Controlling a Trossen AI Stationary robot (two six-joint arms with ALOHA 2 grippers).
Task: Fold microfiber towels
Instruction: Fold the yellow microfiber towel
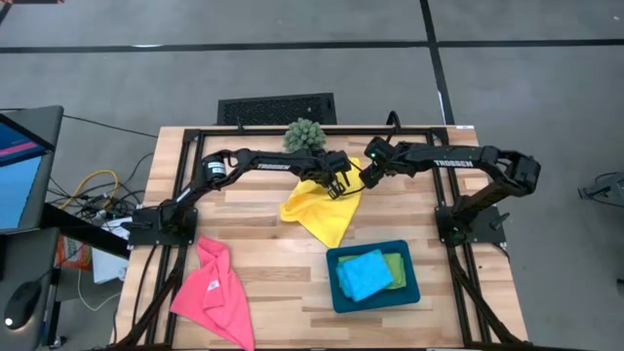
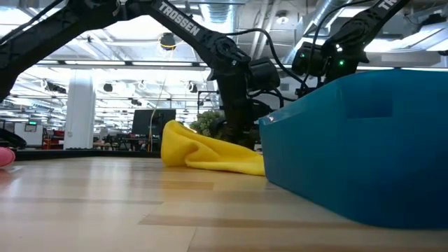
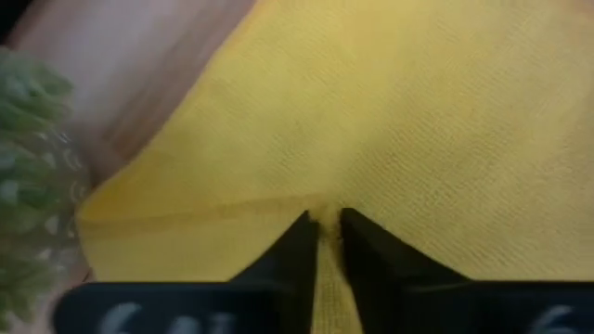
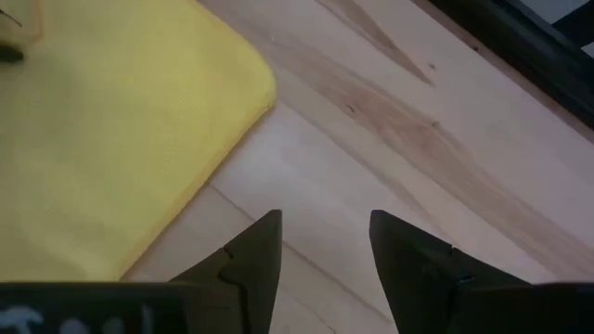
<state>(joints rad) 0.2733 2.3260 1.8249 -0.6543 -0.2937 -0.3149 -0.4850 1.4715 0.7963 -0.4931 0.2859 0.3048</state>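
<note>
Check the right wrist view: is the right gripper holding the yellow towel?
No. The right gripper is open over bare wood, with the yellow towel lying off to one side, untouched.

"TROSSEN" stands in white letters on the left arm (image 2: 183,26) and right arm (image 1: 454,163).

I am seeing one towel (image 1: 322,210) lying mid-frame below the plant (image 1: 304,136), two sitting in the tray (image 1: 412,293) lower right, another (image 1: 214,292) lying lower left.

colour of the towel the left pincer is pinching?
Yellow, plain. The left pincer is shut on the yellow towel; left wrist view shows it best.
</note>
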